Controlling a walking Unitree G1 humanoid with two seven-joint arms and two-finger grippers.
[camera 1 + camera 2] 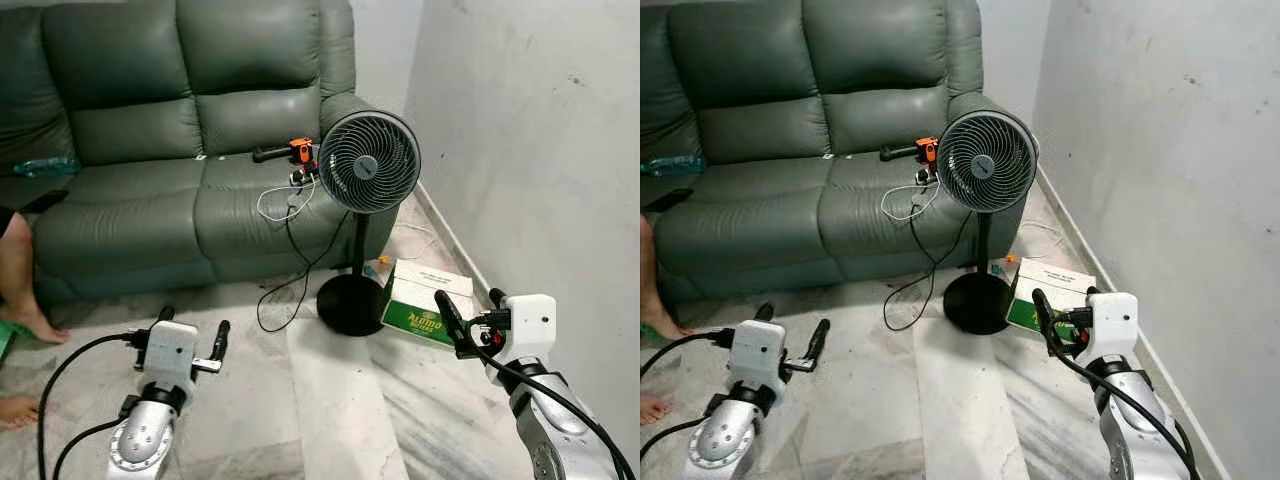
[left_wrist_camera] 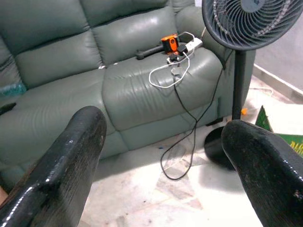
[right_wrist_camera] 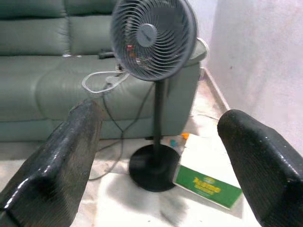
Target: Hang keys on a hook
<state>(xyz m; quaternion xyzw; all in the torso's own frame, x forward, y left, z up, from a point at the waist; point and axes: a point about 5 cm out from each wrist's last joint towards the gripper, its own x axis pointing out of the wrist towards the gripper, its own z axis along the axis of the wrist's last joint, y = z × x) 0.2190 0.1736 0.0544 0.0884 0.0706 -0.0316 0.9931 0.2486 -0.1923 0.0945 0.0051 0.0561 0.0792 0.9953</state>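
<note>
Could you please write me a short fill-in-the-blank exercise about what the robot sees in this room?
1. The pedestal fan stands in front of a green ____.
2. The green and white box lies on the floor between the fan's base and the ____.
3. The left claw and the right claw both have their fingers ____.

Missing words: sofa; wall; open

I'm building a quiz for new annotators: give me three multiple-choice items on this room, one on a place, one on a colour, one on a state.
1. Where does the pedestal fan stand?
A. on the sofa
B. on the floor by the sofa's end
C. on the box

2. What colour is the sofa?
A. grey-green
B. red
C. white

3. How is the left claw?
A. shut on keys
C. open and empty
B. shut on a cable

Key: 1 B, its round base rests on the floor; 2 A, the leather shows grey-green; 3 C, the wrist view shows its fingers wide apart.
</note>
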